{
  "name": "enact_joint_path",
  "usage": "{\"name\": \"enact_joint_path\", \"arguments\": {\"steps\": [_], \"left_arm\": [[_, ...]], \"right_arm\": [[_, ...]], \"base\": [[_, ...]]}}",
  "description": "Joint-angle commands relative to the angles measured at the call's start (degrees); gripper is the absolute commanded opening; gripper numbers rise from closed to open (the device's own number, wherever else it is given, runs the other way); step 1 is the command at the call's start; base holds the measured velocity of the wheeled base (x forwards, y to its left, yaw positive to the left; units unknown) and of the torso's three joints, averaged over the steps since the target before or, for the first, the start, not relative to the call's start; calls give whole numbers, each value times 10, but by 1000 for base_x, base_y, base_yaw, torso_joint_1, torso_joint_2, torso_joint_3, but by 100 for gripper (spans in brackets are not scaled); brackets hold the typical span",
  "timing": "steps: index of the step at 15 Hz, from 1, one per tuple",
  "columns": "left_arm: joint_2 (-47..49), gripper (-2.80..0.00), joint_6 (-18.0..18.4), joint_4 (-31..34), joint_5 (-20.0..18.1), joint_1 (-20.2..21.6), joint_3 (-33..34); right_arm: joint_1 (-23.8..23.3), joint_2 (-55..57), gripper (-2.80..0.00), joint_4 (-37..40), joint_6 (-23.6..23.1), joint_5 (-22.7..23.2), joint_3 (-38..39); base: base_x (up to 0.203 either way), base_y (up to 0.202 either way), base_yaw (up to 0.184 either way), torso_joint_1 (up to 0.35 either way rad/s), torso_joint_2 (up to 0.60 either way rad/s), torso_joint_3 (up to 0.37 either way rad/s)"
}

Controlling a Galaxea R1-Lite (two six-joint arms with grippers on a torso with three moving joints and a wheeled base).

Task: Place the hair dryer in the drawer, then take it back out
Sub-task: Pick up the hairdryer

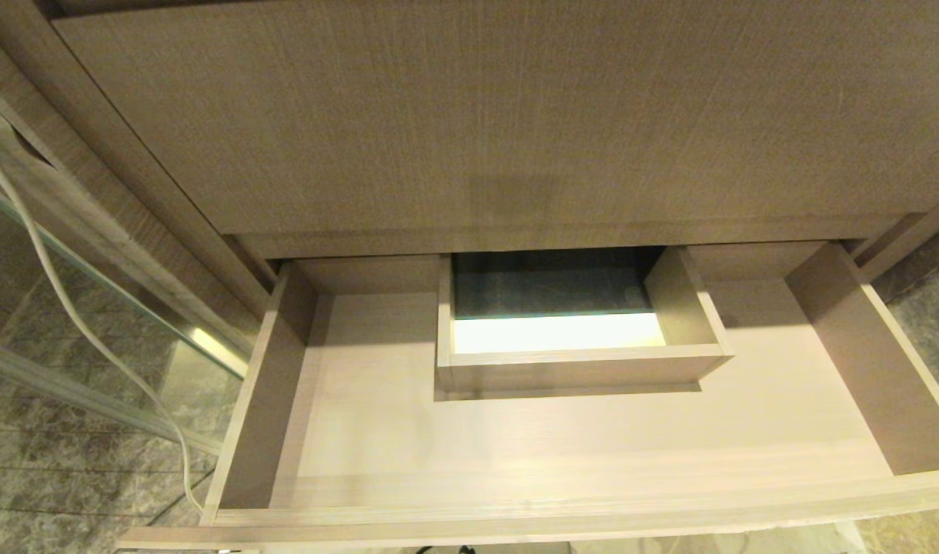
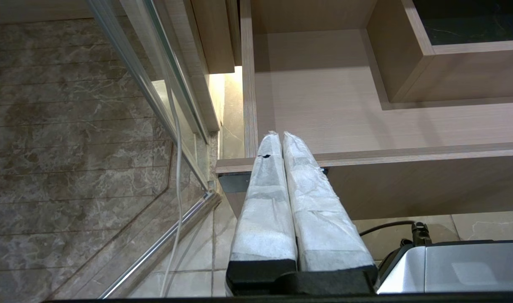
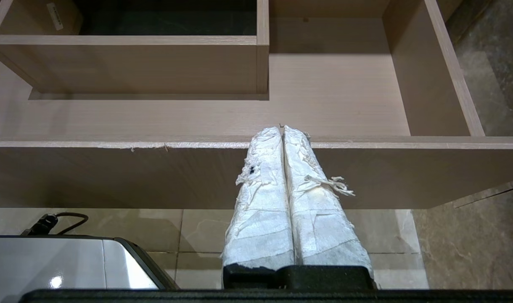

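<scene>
Drawer (image 1: 562,454): pulled open, lower middle of the head view.
My left hand (image 2: 277,134): clenched on nothing, at the drawer's front edge.
My right hand (image 3: 283,128): clenched, grasping nothing.

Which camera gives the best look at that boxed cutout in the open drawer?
The head view: the boxed cutout shows whole, mid-back in the drawer. The left wrist view catches only one corner; the right wrist view shows its front wall.

Left gripper (image 2: 281,139) with long fingers wrapped in white cloth on a black base, right gripper (image 3: 283,131) wrapped alike with frayed threads, silver-grey body panel (image 2: 458,267), thin black cable (image 2: 384,226)
</scene>
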State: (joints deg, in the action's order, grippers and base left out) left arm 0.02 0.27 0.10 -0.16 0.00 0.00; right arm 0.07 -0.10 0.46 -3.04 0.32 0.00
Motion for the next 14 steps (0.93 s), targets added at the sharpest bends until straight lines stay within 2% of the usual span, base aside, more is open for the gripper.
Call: {"name": "enact_joint_path", "arguments": {"steps": [1, 10, 14], "left_arm": [[1, -280, 0, 0, 0, 0, 1], [1, -280, 0, 0, 0, 0, 1], [1, -280, 0, 0, 0, 0, 1]], "right_arm": [[0, 1, -280, 0, 2, -1, 0], [0, 1, -280, 0, -1, 2, 1], [0, 1, -280, -1, 1, 0, 0]], "base": [[0, 0, 0, 0, 0, 0], [0, 0, 0, 1, -16, -7], [0, 0, 0, 117, -239, -239]]}}
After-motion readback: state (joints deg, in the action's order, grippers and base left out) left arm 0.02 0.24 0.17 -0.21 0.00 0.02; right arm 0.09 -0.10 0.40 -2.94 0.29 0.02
